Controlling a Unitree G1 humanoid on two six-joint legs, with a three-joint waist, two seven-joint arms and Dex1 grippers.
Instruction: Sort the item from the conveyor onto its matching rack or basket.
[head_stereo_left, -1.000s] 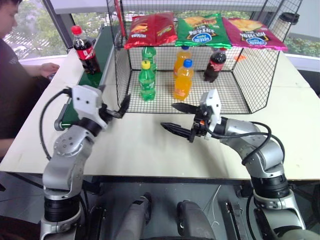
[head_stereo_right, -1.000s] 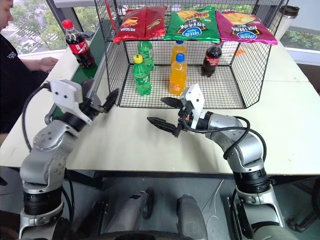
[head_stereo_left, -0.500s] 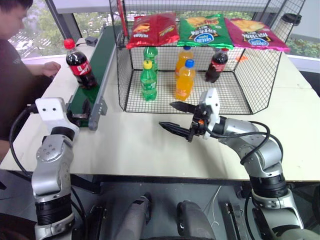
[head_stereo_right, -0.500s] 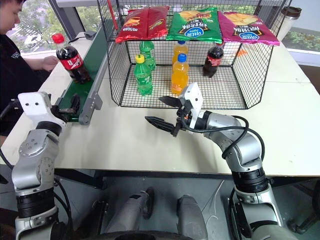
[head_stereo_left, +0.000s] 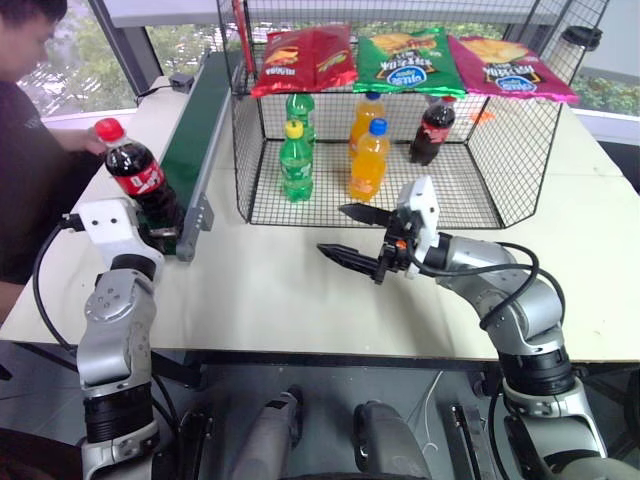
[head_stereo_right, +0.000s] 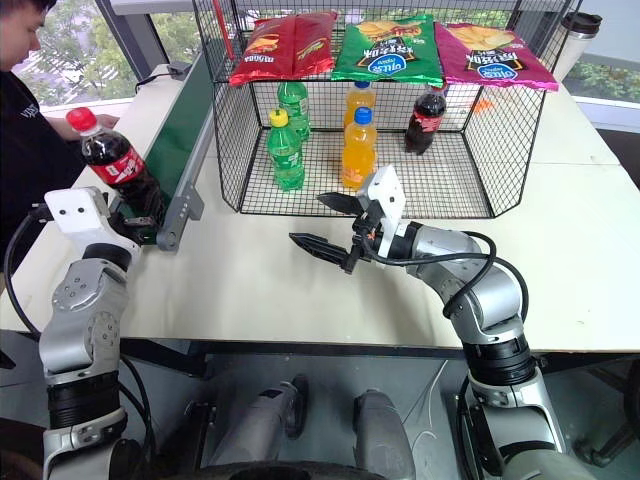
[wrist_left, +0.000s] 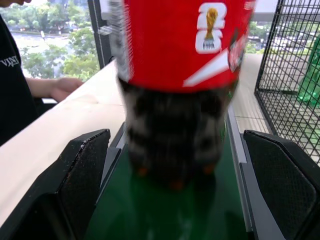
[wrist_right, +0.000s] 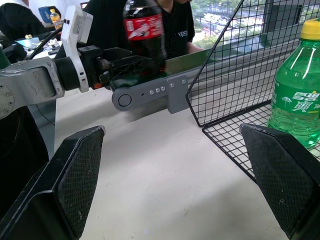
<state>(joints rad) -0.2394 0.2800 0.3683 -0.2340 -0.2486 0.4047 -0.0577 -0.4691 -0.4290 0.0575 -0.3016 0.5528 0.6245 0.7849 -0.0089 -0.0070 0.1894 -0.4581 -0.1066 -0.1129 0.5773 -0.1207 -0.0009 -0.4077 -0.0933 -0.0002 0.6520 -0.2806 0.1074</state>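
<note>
Left gripper spread wide at the near end of the long narrow dark-green conveyor belt in its grey metal frame, black fingers either side of the bottle base, not touching it as far as the left wrist view shows. Small plastic cola bottle with dark liquid, red cap and red label stands upright on the belt's near end, directly ahead of that gripper and between its fingers; long axis vertical, leaning slightly away from the basket in the head views. Nothing held yet.

Right gripper also spread, empty, hovering over the pale wooden surface in front of the large black wire-mesh basket, well apart from the bottle. Left arm clearly nearer; judgement: left closes on the lower body of the bottle, with the fingers level and the bottle upright between them.

Basket sits just beside the conveyor, on its right. Inside: green soda bottles, orange soda bottles, another cola bottle at the back right. Chip bags on the slanted top shelf. A person is at the far left, beside the conveyor.
</note>
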